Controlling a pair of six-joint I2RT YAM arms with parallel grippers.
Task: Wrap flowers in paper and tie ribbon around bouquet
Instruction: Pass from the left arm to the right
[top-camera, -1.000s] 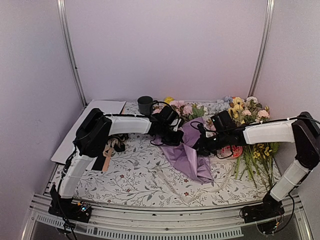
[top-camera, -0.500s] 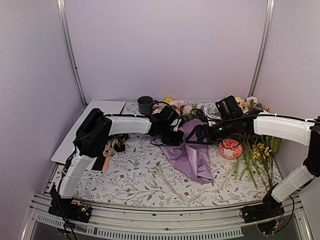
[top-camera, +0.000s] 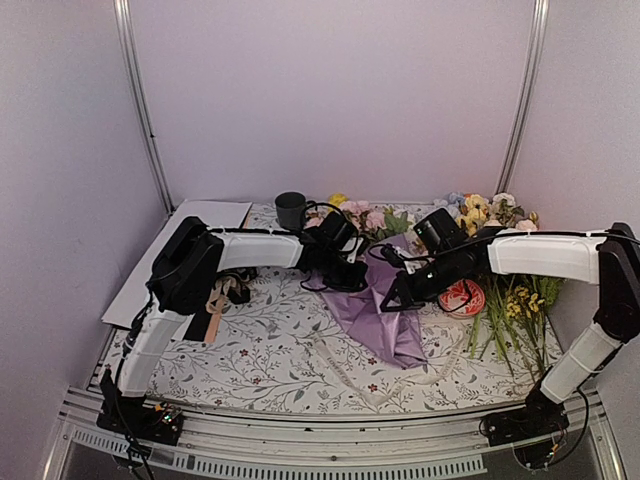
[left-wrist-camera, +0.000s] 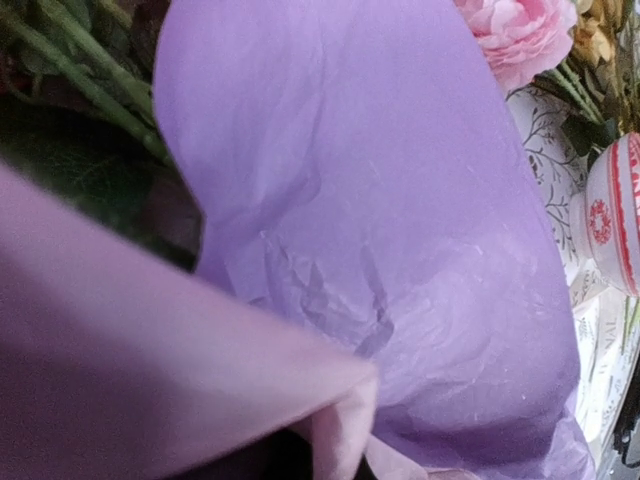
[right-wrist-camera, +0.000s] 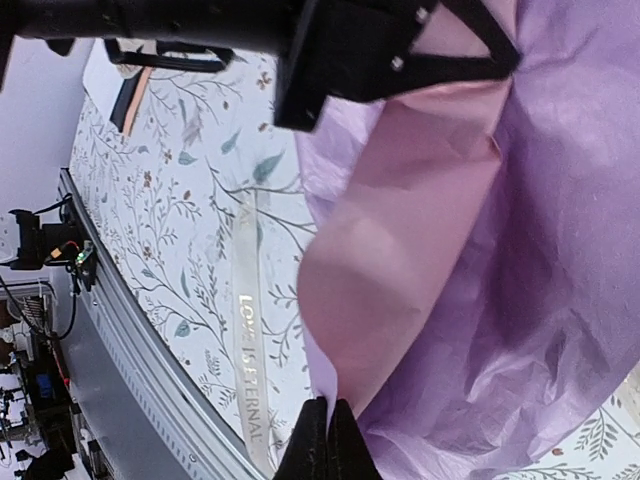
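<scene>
The lilac-purple paper (top-camera: 385, 315) with its pinkish layer (right-wrist-camera: 400, 250) lies crumpled at the table's middle, over the stems of the flowers (top-camera: 372, 218). Pink blooms and green leaves show past its far end. My left gripper (top-camera: 350, 274) sits at the paper's left edge, shut on it. In the left wrist view the paper (left-wrist-camera: 400, 250) fills the picture and hides the fingers; green stems (left-wrist-camera: 80, 90) show behind it. My right gripper (right-wrist-camera: 326, 440) is shut on the paper's near right edge (top-camera: 390, 302). The cream ribbon (right-wrist-camera: 248, 330), with gold lettering, lies flat on the cloth (top-camera: 345, 368) in front of the paper.
At the back stands a black cup (top-camera: 291, 208), with a flat white sheet (top-camera: 190, 240) at the left. A tan-and-dark ribbon bundle (top-camera: 225, 295) lies under the left arm. A red-and-white round thing (top-camera: 462, 297) and a loose long-stemmed flower pile (top-camera: 515, 300) lie at the right.
My right gripper let go, lifted back, then came down towards the front and shut on the paper's right edge. The left arm has not moved.
</scene>
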